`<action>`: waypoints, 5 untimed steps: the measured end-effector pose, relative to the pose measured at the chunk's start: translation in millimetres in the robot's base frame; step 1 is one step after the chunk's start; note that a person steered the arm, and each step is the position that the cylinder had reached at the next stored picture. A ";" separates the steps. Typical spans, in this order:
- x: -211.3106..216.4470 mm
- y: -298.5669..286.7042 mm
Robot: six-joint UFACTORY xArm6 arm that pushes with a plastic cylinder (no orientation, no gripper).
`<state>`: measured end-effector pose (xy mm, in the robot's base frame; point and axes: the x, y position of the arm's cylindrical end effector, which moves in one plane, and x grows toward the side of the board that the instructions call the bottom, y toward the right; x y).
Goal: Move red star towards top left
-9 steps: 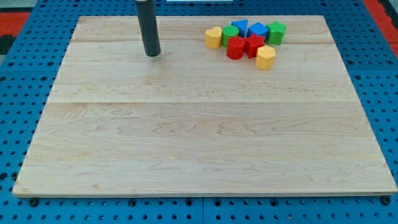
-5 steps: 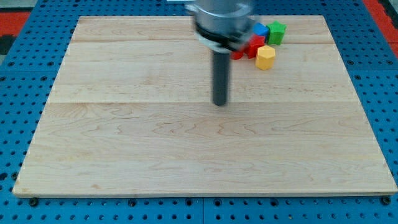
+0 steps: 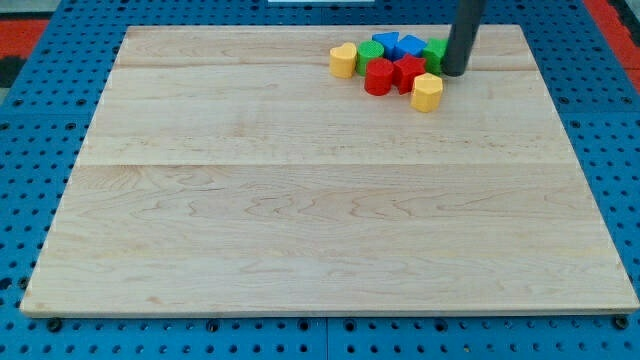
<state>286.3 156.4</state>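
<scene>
The red star (image 3: 408,72) lies in a tight cluster of blocks near the view's top right of the wooden board (image 3: 300,200). A red round block (image 3: 378,77) touches its left side. A yellow block (image 3: 427,92) sits just below and right of it. My tip (image 3: 455,72) rests on the board just right of the red star, in front of the green block (image 3: 434,50), which it partly hides.
A yellow heart-shaped block (image 3: 343,60) is at the cluster's left end. A green round block (image 3: 369,52) and two blue blocks (image 3: 385,42) (image 3: 410,46) lie behind the red ones. Blue pegboard (image 3: 30,150) surrounds the board.
My rod swung from the board's top left, through the middle, to the right side of the cluster. The green star and the blue block beside it have shifted slightly left; the other blocks have not visibly moved.
</scene>
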 end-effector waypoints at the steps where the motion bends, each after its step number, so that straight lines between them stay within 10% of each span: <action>1: 2.8 -49.0; 5: 15.3 -67.3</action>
<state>301.6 89.1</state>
